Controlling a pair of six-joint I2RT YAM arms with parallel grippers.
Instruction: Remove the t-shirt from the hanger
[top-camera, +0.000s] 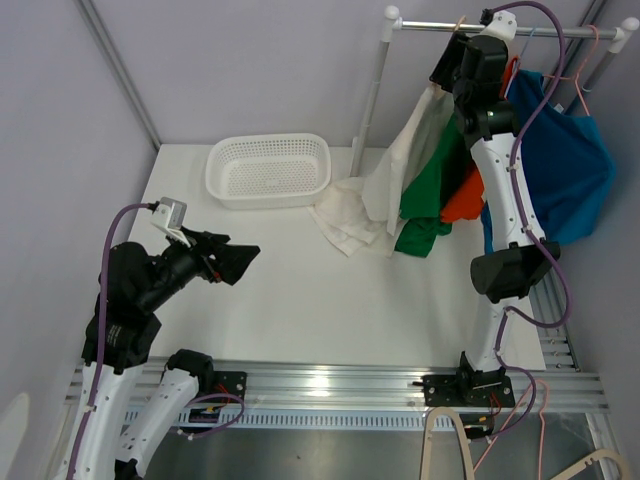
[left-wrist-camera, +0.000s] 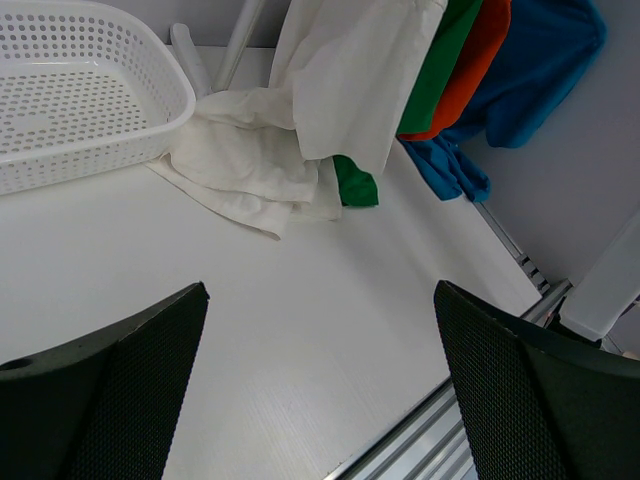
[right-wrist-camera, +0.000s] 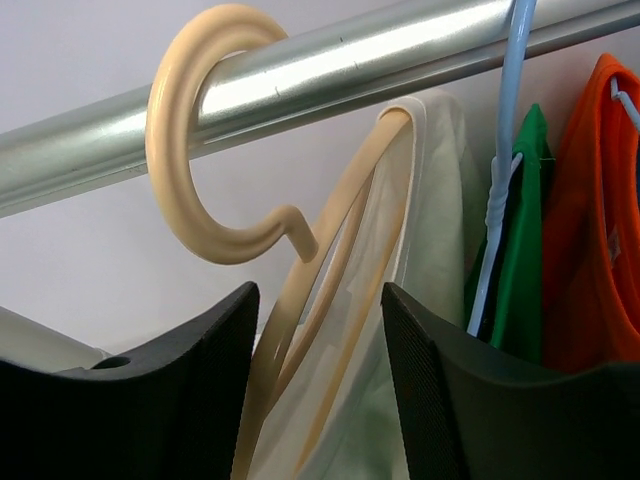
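Beyond the white worktop (top-camera: 300, 310), up at the clothes rail (top-camera: 430, 26), the right end effector (right-wrist-camera: 318, 340) sits just under the hook of the cream hanger (right-wrist-camera: 215, 130), its fingers parted either side of the hanger's neck and not clearly pinching it. The white t-shirt (top-camera: 420, 140) hangs straight down from there, another white cloth pooled on the worktop. The left end effector (top-camera: 235, 262), spread wide, hovers well apart, so the right arm is nearer.
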